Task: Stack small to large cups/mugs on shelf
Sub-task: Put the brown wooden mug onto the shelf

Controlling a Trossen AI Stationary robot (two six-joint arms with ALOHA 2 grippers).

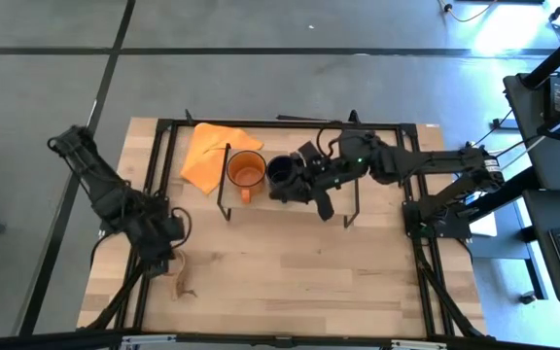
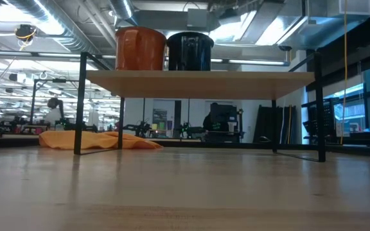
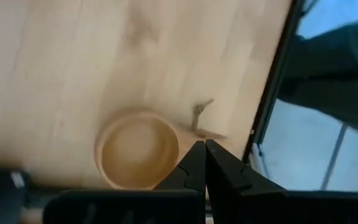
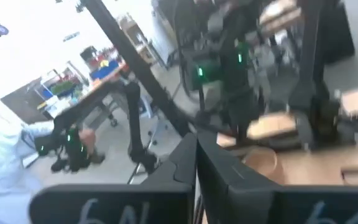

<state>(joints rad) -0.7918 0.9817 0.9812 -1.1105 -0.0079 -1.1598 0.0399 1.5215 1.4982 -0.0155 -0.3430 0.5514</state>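
Note:
The orange mug [image 1: 246, 170] [image 2: 140, 48] and the dark mug [image 1: 282, 172] [image 2: 189, 51] stand upright side by side on the light-wood shelf [image 2: 198, 83], orange to the left. The tan wooden cup [image 3: 138, 149] sits mouth up on the table near its near-left corner [image 1: 180, 280]. My left gripper [image 1: 168, 261] [image 3: 202, 149] hangs over it, shut, fingertips well above the cup. My right gripper [image 1: 304, 185] [image 4: 196, 149] is shut and hovers above the shelf, just right of the dark mug. The low view shows no gripper beside the mugs. My left gripper comes from above, pointing down, with its shut fingertips [image 3: 194, 155] high above the wooden cup. They do not touch the handle. The cup stands on the table.
A flat orange cloth [image 1: 212, 156] [image 2: 95, 140] lies on the table left of the shelf, toward the far edge. The shelf's thin black legs [image 2: 79, 102] stand on the tabletop. Black frame rails [image 1: 158, 175] run along the table's sides. Bare wood [image 1: 299, 272] spreads in front of the shelf.

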